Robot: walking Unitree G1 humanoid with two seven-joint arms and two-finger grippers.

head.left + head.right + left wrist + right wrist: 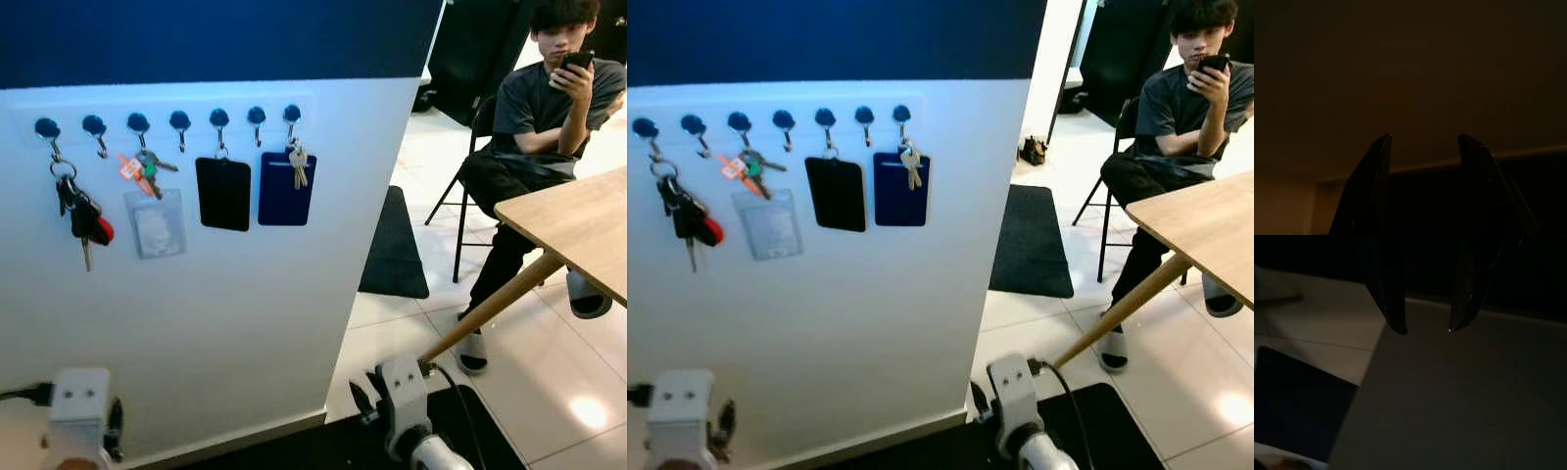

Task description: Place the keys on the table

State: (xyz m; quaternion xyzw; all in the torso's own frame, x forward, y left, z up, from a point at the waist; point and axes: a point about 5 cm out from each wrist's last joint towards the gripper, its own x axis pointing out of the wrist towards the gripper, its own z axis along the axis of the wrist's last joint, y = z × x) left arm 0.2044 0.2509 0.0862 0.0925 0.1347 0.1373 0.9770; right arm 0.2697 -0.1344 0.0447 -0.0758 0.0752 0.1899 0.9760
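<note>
A white wall (196,323) stands close in front of the robot and ends in a straight edge at about 1 o'clock. Past that edge the shiny tiled floor (549,392) opens up to the right, with a black mat (394,245) lying on it.

The wooden table (578,225) sits at 3 o'clock. Just its corner and one slanted leg can be seen; the rest is cut off by the side of the picture. A person (534,127) sits on a black chair (470,186) behind it, holding a phone (576,61) up.

A row of blue hooks (179,121) runs along the wall at 11 o'clock. The keys (83,217) hang from the last hook on the left, a dark bunch with a red tag on a silver ring. Next to them hang more keys with orange and green tags, a clear card holder (155,223), a black card (223,194) and a blue card (286,188) with small pale keys over it.

Both arms hang low at 6 o'clock. The left gripper (1424,142) is in very dark shade, fingers spread apart and holding nothing. The right gripper (1426,329) points at the floor near the dark mat, fingers also spread and empty.
</note>
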